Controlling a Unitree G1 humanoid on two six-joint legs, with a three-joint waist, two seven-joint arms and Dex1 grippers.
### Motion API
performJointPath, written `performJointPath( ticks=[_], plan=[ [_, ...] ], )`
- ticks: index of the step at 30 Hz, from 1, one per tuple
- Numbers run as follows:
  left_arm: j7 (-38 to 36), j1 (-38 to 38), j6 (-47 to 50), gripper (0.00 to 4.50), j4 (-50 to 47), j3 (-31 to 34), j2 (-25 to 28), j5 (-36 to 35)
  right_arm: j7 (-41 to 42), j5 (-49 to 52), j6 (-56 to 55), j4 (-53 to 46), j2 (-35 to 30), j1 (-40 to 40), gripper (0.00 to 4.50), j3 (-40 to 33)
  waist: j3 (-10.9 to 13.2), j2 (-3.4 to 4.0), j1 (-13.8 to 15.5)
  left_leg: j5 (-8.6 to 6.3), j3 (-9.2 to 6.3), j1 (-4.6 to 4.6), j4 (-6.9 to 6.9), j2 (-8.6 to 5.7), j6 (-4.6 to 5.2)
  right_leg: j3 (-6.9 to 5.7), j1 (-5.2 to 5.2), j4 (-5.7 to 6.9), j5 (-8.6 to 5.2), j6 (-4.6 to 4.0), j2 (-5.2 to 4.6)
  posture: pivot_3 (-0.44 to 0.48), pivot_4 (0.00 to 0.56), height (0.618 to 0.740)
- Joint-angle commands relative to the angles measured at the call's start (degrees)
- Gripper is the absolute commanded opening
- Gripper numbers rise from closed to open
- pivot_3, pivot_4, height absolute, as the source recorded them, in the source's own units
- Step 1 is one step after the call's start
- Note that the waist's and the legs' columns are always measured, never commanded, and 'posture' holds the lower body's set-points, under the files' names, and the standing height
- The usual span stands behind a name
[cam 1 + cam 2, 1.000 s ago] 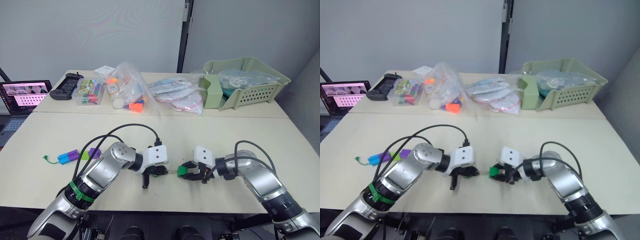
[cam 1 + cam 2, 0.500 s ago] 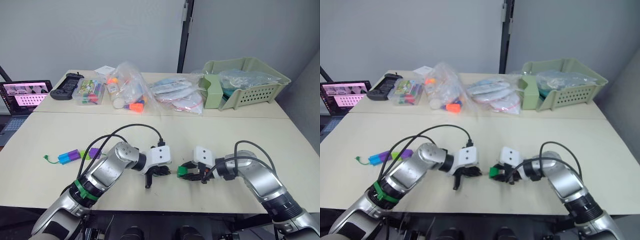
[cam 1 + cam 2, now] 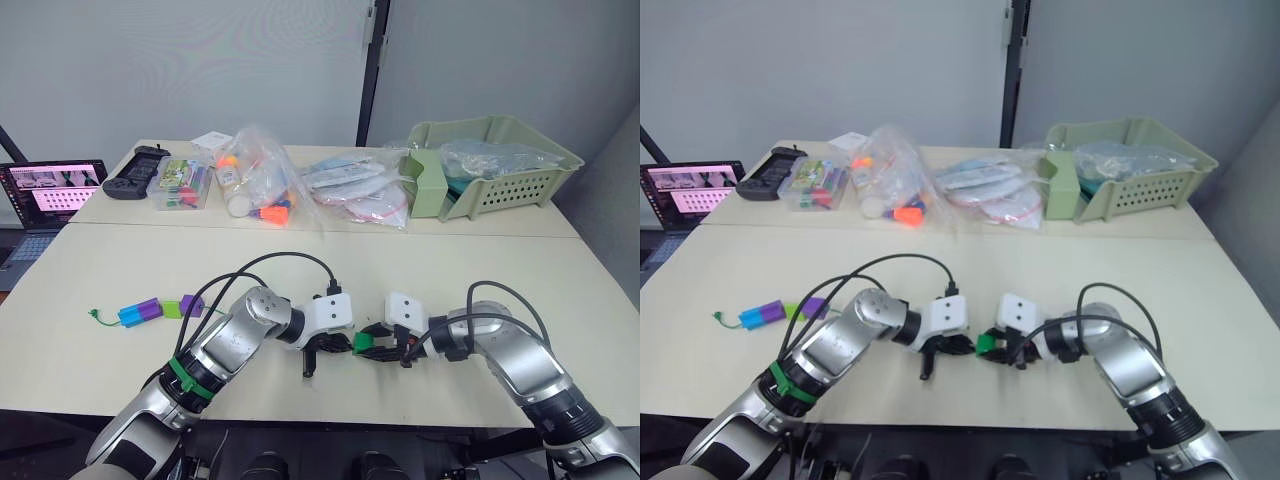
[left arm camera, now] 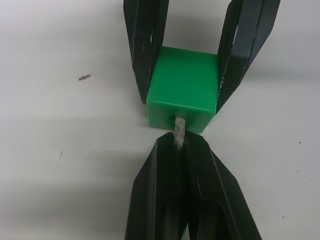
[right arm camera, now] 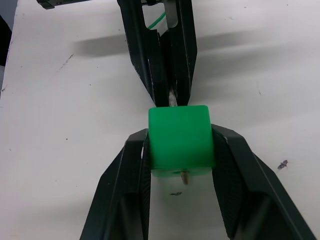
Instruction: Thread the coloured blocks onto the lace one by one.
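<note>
Near the front edge of the table [image 3: 90, 270] I have both grippers meeting nose to nose. My right gripper [image 5: 181, 150] is clamped on one green block [image 5: 181, 142], a finger pressed to each side. My left gripper [image 4: 181, 145] is pinched closed on the lace tip [image 4: 179, 127], which enters the hole in the block's near face; from the right wrist I see the tip's end just poking out of the opposite face. Of the lace [image 3: 98, 318] itself I can follow one thin green strand, its far end lying on the table well off to my left.

Beside that end I count four more blocks in a row: one blue [image 3: 129, 316], one purple [image 3: 148, 308], one lime green [image 3: 170, 309] and a second purple [image 3: 189, 304]. That makes five in all.

At the back of the table sit several plastic bags [image 3: 258, 175] and one green basket [image 3: 495, 165]; one laptop is off the table, beyond its left edge.
</note>
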Motion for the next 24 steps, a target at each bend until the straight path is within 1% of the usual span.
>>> performJointPath(
  ticks=[1, 3, 4, 6, 7, 8, 10, 13, 16, 17, 21, 24],
  plan=[
    [-1.49, -1.54, -2.35, 0.00, -2.66, 0.28, -3.48, -3.10, -1.43, -0.20, 0.20, -1.32, 1.42, -0.07, 1.16, 0.61, 0.00, 0.00, 0.00, 0.00, 0.00, 0.00, 0.00, 0.00, 0.00, 0.00, 0.00, 0.00, 0.00, 0.00, 0.00, 0.000, 0.150, 0.740],
    [-1.55, -1.49, -2.27, 0.00, -2.34, 0.42, -3.75, -3.08, -1.43, -0.20, 0.21, -1.30, 1.45, -0.09, 1.16, 0.58, 0.00, 0.00, 0.03, 0.00, 0.00, 0.00, 0.01, 0.00, 0.00, 0.00, 0.00, 0.00, 0.00, 0.00, 0.00, 0.000, 0.150, 0.740],
    [-2.20, -1.04, -2.38, 0.33, -1.55, 0.99, -3.77, -3.80, -1.48, -0.26, 0.22, -1.30, 1.51, -0.11, 1.16, 0.61, 0.00, 0.00, 0.03, 0.00, 0.00, 0.00, 0.01, 0.00, 0.00, 0.00, 0.00, 0.00, 0.00, 0.00, 0.00, 0.000, 0.150, 0.740],
    [-4.75, -0.44, -3.86, 1.05, -0.72, 1.54, -1.87, -4.33, -1.60, -0.56, 0.26, -1.16, 1.51, -0.12, 1.16, 0.65, 0.00, 0.00, 0.00, 0.00, 0.00, -0.01, 0.03, 0.00, 0.00, -0.01, 0.00, 0.01, 0.00, 0.00, 0.00, 0.000, 0.150, 0.740],
    [-5.08, -0.47, -4.48, 1.24, -0.16, 2.16, -1.12, -4.09, -1.58, -0.62, 0.28, -1.22, 1.43, 0.01, 1.16, 0.59, 0.00, 0.00, -0.01, 0.00, 0.00, 0.00, 0.03, 0.00, 0.00, 0.00, 0.01, 0.01, 0.00, 0.00, 0.00, 0.000, 0.150, 0.740],
    [-5.70, -0.45, -5.59, 1.67, 0.14, 2.60, 0.10, -3.55, -1.54, -0.65, 0.33, -1.31, 1.31, 0.19, 1.16, 0.50, 0.00, 0.00, -0.01, 0.00, 0.00, 0.01, 0.03, 0.01, 0.00, 0.00, 0.00, 0.02, 0.00, 0.00, 0.00, 0.000, 0.150, 0.740],
    [-7.09, 0.06, -6.76, 2.28, 0.30, 4.26, 2.42, -4.13, -1.64, -0.72, 0.45, -1.53, 1.14, 0.56, 1.16, 0.35, 0.00, 0.00, -0.04, 0.00, 0.00, 0.01, 0.03, 0.02, 0.00, 0.00, 0.00, 0.03, 0.00, 0.00, 0.01, 0.000, 0.150, 0.740],
    [-9.15, 1.26, -8.28, 2.31, 0.08, 6.17, 5.55, -5.60, -2.06, -0.73, 0.68, -1.83, 0.99, 0.94, 1.16, 0.25, 0.00, 0.00, -0.31, 0.00, 0.00, 0.01, 0.03, 0.03, 0.00, -0.01, -0.03, 0.07, 0.00, 0.00, 0.02, 0.000, 0.150, 0.740],
    [-9.31, 2.41, -9.86, 2.31, 1.46, 8.13, 7.98, -6.05, -2.26, -0.52, 0.79, -2.11, 0.66, 1.30, 1.16, 0.09, 0.00, 0.00, -0.28, 0.00, -0.01, 0.02, 0.02, 0.05, 0.00, -0.01, -0.03, 0.09, 0.00, 0.00, 0.03, 0.000, 0.150, 0.740],
    [-8.89, 2.78, -11.39, 2.31, 2.81, 8.22, 8.69, -5.17, -2.23, -0.43, 0.80, -2.29, 0.45, 1.51, 1.16, -0.02, 0.00, 0.00, -0.23, 0.00, -0.01, 0.02, 0.02, 0.04, 0.00, -0.01, -0.03, 0.08, 0.00, 0.00, 0.02, 0.000, 0.150, 0.740],
    [-7.11, 3.28, -14.07, 2.31, 6.62, 9.39, 8.57, -4.39, -2.02, -0.10, 1.18, -3.10, -0.39, 2.17, 1.16, -0.31, 0.00, 0.00, 0.00, 0.00, 0.00, 0.02, 0.04, 0.03, 0.00, -0.02, 0.00, 0.05, 0.00, 0.00, 0.00, 0.000, 0.150, 0.740],
    [-6.42, 3.82, -16.51, 2.31, 8.84, 8.86, 8.50, -3.42, -2.02, 0.07, 1.35, -3.42, -0.72, 2.36, 1.16, -0.43, 0.00, 0.00, 0.01, 0.00, 0.00, 0.00, 0.06, 0.02, 0.00, -0.02, 0.00, 0.05, 0.00, 0.00, 0.00, 0.000, 0.150, 0.740]
  ],
)
